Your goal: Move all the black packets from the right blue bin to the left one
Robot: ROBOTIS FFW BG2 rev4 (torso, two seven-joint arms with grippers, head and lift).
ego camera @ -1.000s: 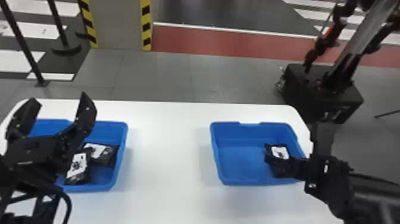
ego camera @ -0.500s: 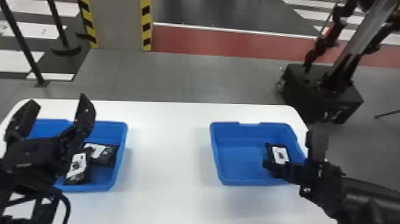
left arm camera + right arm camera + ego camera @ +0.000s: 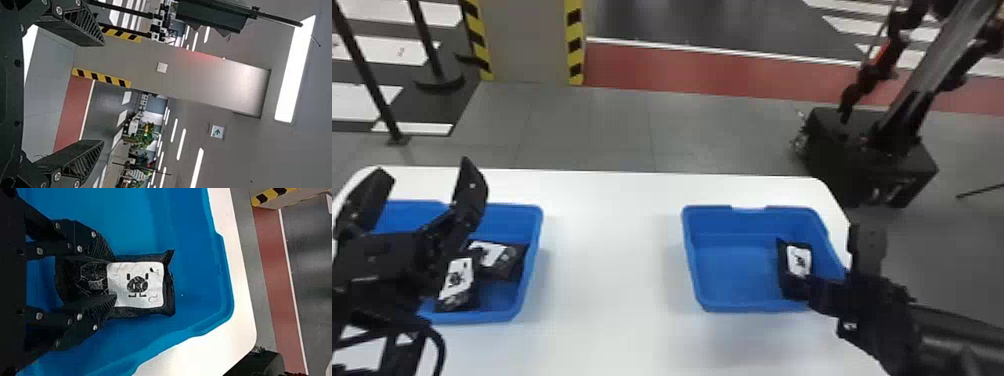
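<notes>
Black packet (image 3: 135, 284), right wrist: seemingly pig-faced

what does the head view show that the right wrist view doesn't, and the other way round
Head view: the left blue bin, two black packets in it, the open left gripper and dark posts beyond the table.

Right wrist view: a fine line drawing on the third black packet.

Both: that packet's white label, the right blue bin, right gripper, white table and red floor strip.
</notes>
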